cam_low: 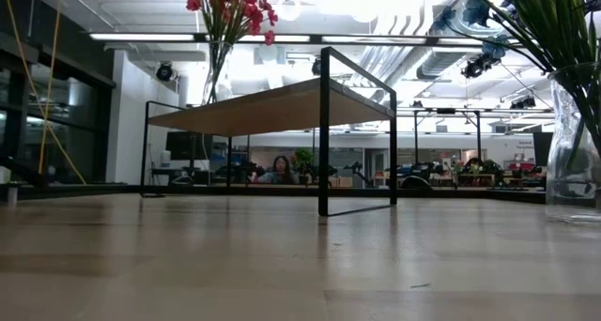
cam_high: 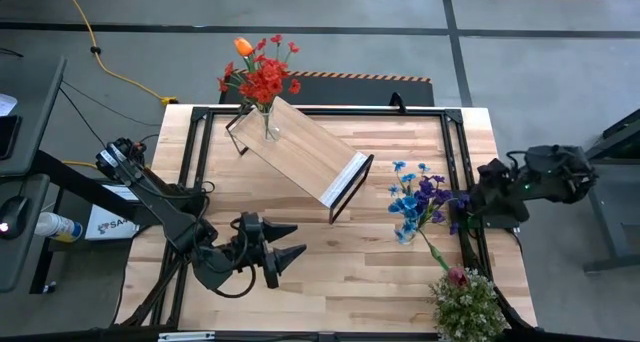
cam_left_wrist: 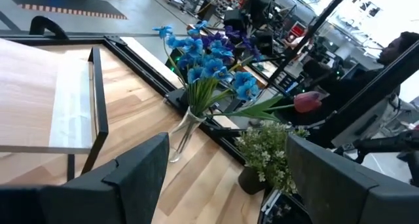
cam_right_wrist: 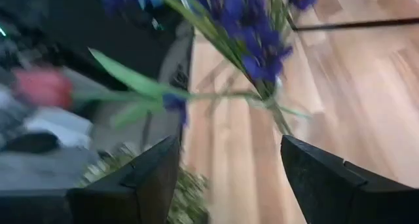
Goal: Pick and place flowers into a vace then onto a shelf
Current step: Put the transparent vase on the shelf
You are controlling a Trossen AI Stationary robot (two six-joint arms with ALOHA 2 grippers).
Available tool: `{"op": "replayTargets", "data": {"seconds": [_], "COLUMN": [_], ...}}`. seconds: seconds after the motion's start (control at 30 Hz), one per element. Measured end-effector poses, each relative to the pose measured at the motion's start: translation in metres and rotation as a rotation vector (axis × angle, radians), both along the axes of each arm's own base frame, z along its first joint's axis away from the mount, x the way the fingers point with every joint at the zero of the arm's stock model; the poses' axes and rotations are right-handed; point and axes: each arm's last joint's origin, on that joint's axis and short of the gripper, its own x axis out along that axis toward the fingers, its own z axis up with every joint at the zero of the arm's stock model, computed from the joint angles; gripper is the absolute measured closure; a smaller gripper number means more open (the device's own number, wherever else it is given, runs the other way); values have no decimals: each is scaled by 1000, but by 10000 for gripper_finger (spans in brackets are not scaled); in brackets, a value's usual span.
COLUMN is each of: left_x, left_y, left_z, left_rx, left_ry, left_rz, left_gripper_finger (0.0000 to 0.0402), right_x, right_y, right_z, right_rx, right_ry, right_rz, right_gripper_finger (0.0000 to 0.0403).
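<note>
Now the right gripper (cam_high: 478, 204) sits at the desk's (cam_high: 380, 282) right edge, fingers partly open and empty, just beside the vase of blue and purple flowers (cam_high: 418, 200); the left gripper (cam_high: 285, 257) waits released near the front. Best to close low on the glass neck, below the blooms, and lift straight up. Stems lean, long axis toward the pink rose (cam_high: 457, 276), while the red bouquet (cam_high: 260, 77) already stands on the shelf (cam_high: 305, 152).

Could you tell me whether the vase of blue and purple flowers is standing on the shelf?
No, the blue and purple flowers stand on the table, beside the shelf.
</note>
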Motion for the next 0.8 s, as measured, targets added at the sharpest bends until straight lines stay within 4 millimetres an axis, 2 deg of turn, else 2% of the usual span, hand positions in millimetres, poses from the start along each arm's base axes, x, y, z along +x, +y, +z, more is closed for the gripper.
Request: {"op": "replayTargets", "data": {"seconds": [0.2, 0.4, 0.63, 0.8], "left_x": [0, 1, 1, 0], "left_y": [0, -1, 0, 1], "left_z": [1, 3, 3, 3], "left_rx": [4, -17, -15, -2], "left_ry": [-1, -21, -29, -30], "left_rz": [-9, -16, 11, 39], "left_gripper_finger": [64, 64, 64, 64], "right_x": [-18, -66, -116, -140], "right_y": [-6, -20, -33, -36], "right_z": [3, 23, 44, 53], "right_rx": [-187, -340, -445, -430], "right_ry": [11, -10, -242, -349], "right_rz": [13, -95, -277, -264], "right_gripper_finger": [147, 147, 147, 147]}}
